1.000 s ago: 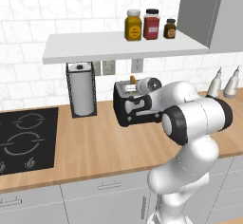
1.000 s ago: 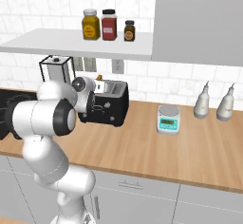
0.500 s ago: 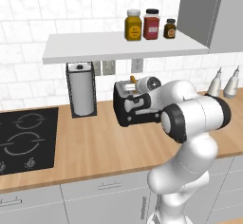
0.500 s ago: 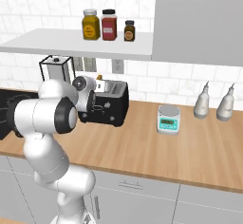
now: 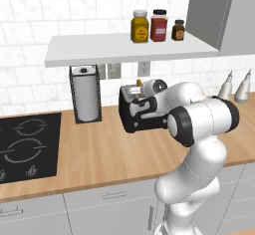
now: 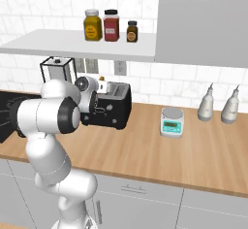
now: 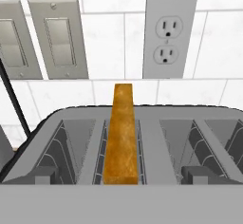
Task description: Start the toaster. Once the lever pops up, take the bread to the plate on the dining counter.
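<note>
The black toaster stands on the wood counter against the tiled wall, also seen in the right base view. One slice of bread, golden-brown along its crust edge, stands upright in the second slot from the left of the toaster's grey top. My gripper hangs just above the toaster's front edge, looking down into the slots. Its jaws are open and hold nothing. The plate and the dining counter are out of view.
A black-framed paper-towel holder stands left of the toaster, and a black cooktop lies further left. A shelf with three jars hangs overhead. A small scale and two bottles stand to the right. An outlet is behind.
</note>
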Controlling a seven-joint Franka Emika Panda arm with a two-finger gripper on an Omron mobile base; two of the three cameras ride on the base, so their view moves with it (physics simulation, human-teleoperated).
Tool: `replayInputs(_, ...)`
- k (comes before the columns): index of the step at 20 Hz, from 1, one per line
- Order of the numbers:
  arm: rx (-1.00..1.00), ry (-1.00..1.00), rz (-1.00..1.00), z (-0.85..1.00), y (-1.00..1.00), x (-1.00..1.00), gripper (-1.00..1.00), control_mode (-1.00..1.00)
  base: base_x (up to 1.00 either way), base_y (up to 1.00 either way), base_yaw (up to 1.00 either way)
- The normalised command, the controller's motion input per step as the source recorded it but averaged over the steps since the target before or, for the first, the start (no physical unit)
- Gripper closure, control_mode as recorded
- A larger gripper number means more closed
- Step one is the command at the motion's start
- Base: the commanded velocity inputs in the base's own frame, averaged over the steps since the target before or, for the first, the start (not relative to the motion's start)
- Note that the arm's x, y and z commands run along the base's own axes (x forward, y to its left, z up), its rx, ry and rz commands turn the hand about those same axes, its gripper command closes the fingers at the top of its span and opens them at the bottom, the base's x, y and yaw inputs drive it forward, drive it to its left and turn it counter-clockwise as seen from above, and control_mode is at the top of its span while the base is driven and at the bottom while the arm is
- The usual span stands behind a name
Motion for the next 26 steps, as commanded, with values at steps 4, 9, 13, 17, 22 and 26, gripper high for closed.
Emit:
replayInputs(4, 0.00, 0.00, 0.00, 0.00, 0.00, 0.00, -1.00, -1.00, 0.00, 0.00, 0.00)
replayInputs(9, 0.00, 0.00, 0.00, 0.00, 0.00, 0.00, 1.00, -1.00, 0.00, 0.00, 0.00)
replayInputs(13, 0.00, 0.00, 0.00, 0.00, 0.00, 0.00, 1.00, -1.00, 0.00, 0.00, 0.00)
replayInputs(17, 0.00, 0.00, 0.00, 0.00, 0.00, 0.00, 1.00, -1.00, 0.00, 0.00, 0.00)
replayInputs(22, 0.00, 0.00, 0.00, 0.00, 0.00, 0.00, 1.00, -1.00, 0.00, 0.00, 0.00)
replayInputs(26, 0.00, 0.00, 0.00, 0.00, 0.00, 0.00, 1.00, -1.00, 0.00, 0.00, 0.00)
